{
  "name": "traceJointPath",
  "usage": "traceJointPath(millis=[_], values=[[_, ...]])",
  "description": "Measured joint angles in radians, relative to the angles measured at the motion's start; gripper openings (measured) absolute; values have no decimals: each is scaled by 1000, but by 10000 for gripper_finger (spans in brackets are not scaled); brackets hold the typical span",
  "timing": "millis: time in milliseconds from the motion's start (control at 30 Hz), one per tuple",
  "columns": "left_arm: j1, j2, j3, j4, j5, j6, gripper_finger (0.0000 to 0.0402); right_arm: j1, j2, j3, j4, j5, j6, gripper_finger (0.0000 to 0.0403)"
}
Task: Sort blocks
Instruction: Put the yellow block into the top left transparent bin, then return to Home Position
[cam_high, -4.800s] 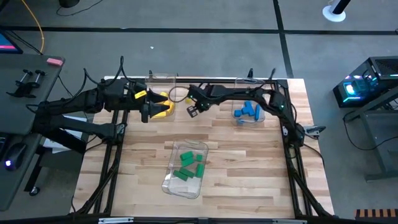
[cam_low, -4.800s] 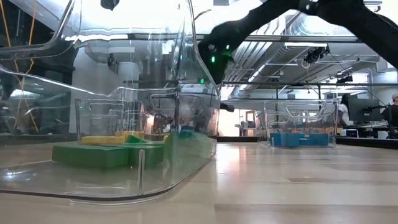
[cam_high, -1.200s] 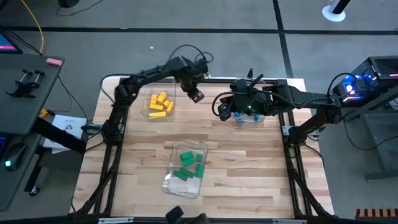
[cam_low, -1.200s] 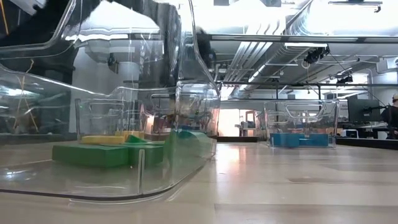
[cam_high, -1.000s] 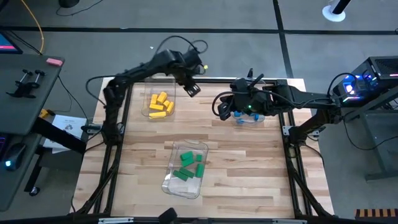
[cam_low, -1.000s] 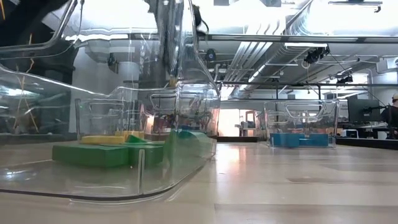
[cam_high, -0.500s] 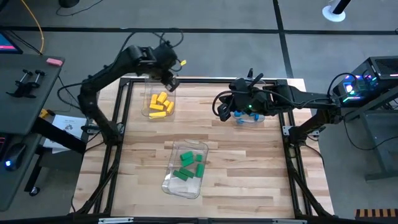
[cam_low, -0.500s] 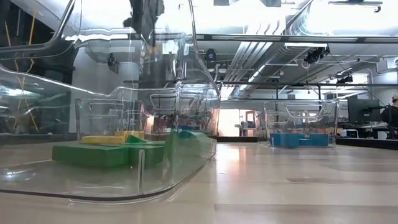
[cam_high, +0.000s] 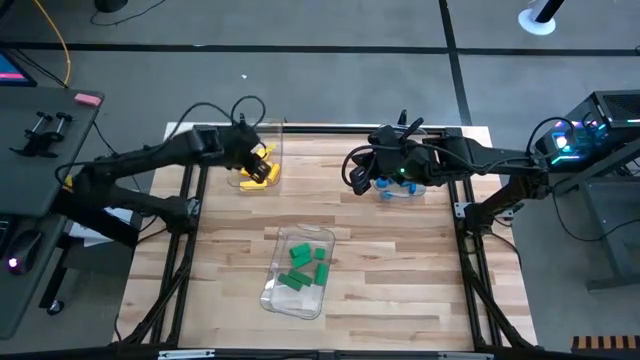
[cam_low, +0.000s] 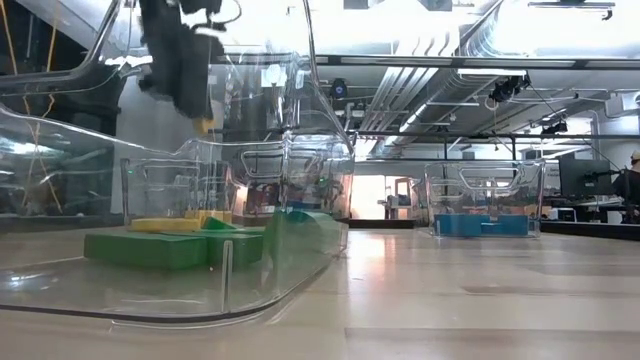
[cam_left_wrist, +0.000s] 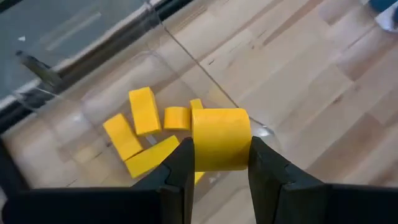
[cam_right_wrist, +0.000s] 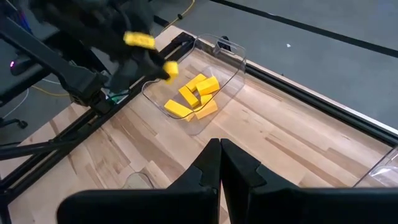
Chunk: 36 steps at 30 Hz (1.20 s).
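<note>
My left gripper (cam_left_wrist: 221, 155) is shut on a short, thick yellow block (cam_left_wrist: 221, 134) and hangs above the clear bin (cam_high: 272, 140) at the table's far left. Several yellow blocks (cam_left_wrist: 146, 127) lie on that bin's floor. In the high view the left gripper (cam_high: 256, 160) is over this bin. My right gripper (cam_right_wrist: 221, 155) is shut with nothing in it and hovers at the far middle (cam_high: 352, 172), beside the bin of blue blocks (cam_high: 400, 182). Green blocks (cam_high: 302, 265) lie in a third clear bin near the middle. My left gripper pinches the yellow block by two opposite sides (cam_left_wrist: 200, 146) between its two fingers (cam_left_wrist: 180, 163). The fingers slant downward from the table's left side. The block is lifted clear, above the yellow blocks in the bin.
The green blocks' bin (cam_low: 300, 150) stands close to the low camera and fills the left of that view. The blue bin (cam_low: 487, 222) is at the far right. Bare wooden tabletop (cam_high: 400, 270) lies between the bins. Black frame rails (cam_high: 470, 250) run along the table's sides.
My left gripper has carried the yellow block from the table's far middle toward the left edge and slightly down, rolling as it went. It now hangs over the yellow bin. Its arm has folded back toward the left. The right arm has risen.
</note>
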Motion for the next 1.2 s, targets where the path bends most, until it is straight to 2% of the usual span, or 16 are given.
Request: traceJointPath(millis=[100,200,433,533,667,767,867,1000,1100,1200], values=[[22,-30,-111,136,0,26,84,0,0,0,5,0,0,0],[41,-30,-150,188,1,34,96,0,0,0,5,0,12,0],[82,-26,-126,187,30,91,169,0,0,0,5,-12,29,0],[90,-29,-101,186,77,94,195,0,0,0,5,-12,29,0],[83,-61,-88,188,179,61,211,0,0,0,-26,-45,25,0],[14,-130,-110,223,214,24,211,11,0,0,-94,-63,22,0],[-97,-238,-187,370,209,-28,209,39,0,0,-173,-63,27,0],[-258,-392,-351,680,172,-151,208,89,-3,-15,-323,-56,90,0],[-361,-466,-483,924,116,-175,208,138,-36,-101,-391,-50,184,0],[-431,-507,-588,1137,67,-141,208,189,-117,-247,-359,-69,300,0]])
